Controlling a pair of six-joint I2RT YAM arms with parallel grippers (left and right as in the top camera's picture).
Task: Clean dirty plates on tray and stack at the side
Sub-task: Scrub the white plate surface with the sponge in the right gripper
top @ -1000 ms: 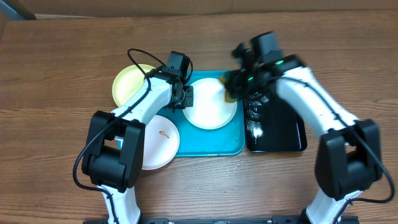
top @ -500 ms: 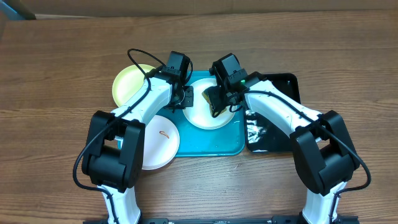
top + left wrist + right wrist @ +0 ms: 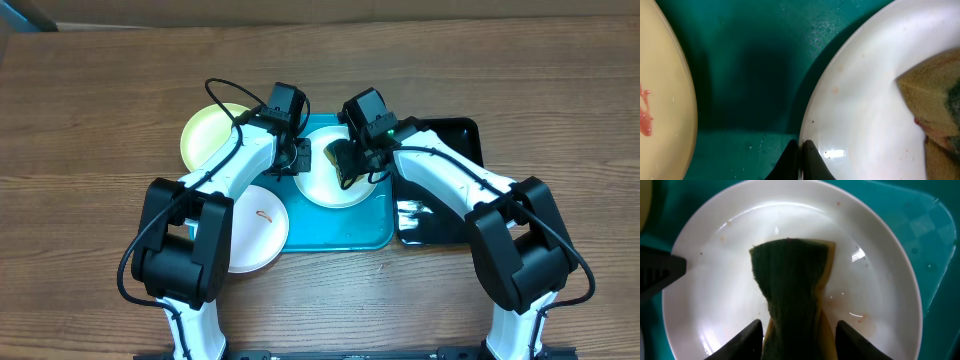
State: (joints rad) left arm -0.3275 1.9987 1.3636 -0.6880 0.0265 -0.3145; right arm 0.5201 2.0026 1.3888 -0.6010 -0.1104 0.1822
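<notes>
On the turquoise tray lies a white plate. My left gripper is shut on that plate's left rim; in the left wrist view its gripper pinches the rim of the white plate. My right gripper is part open around a green-and-yellow sponge pressed onto the plate, over a faint orange smear. A pale yellow-green plate sits at the tray's upper left corner. Another white plate with an orange smear lies at the tray's lower left.
A glossy black tray, wet and shiny, stands right of the turquoise tray, under my right arm. Brown wooden table all around. The two arms meet closely over the white plate.
My right gripper carried the sponge left from above the black tray onto the white plate, then stayed there. The left gripper kept its hold on the rim.
</notes>
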